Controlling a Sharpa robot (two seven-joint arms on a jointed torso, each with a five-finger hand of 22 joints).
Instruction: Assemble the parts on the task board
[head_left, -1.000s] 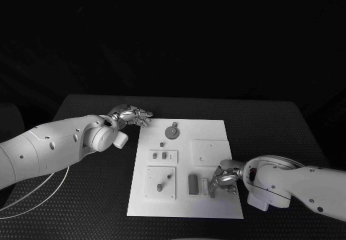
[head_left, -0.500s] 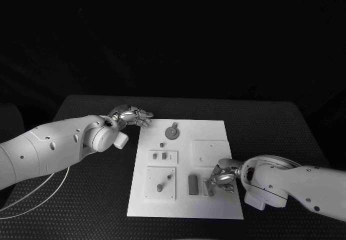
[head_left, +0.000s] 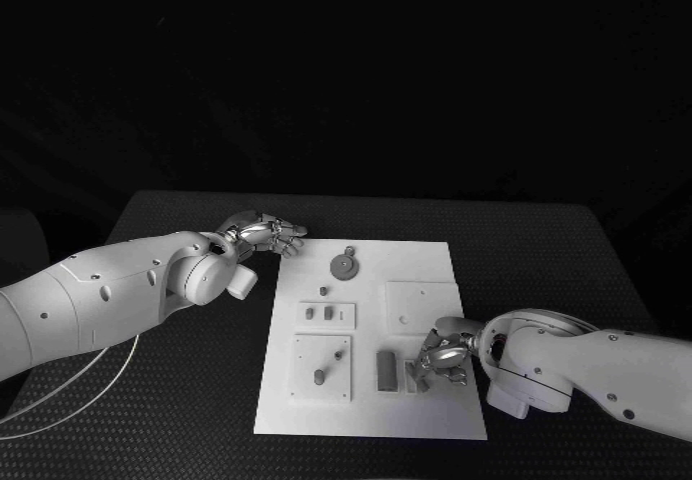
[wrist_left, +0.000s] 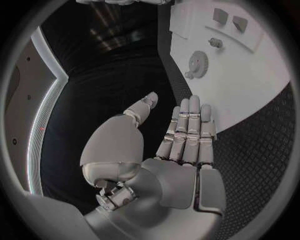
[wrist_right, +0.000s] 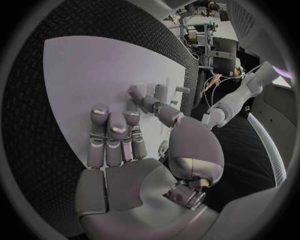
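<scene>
A dark, textured surface (head_left: 562, 250) stands against a near-black backdrop, its far edge and rounded corners just visible. The right wrist view shows cluttered equipment racks (wrist_right: 206, 30) beyond the surface, with cables hanging below them.

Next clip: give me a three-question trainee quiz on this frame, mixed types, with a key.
1. True or false: the left hand rests over the task board.
2. Which hand is down at the board's near right part, beside the upright parts? A) left B) right
3. Fill in: the round gear-like part lies toward the board's ____ end (near/far).

Key: 1 false, it sits off the board's far left corner over the black table; 2 B; 3 far.
</scene>
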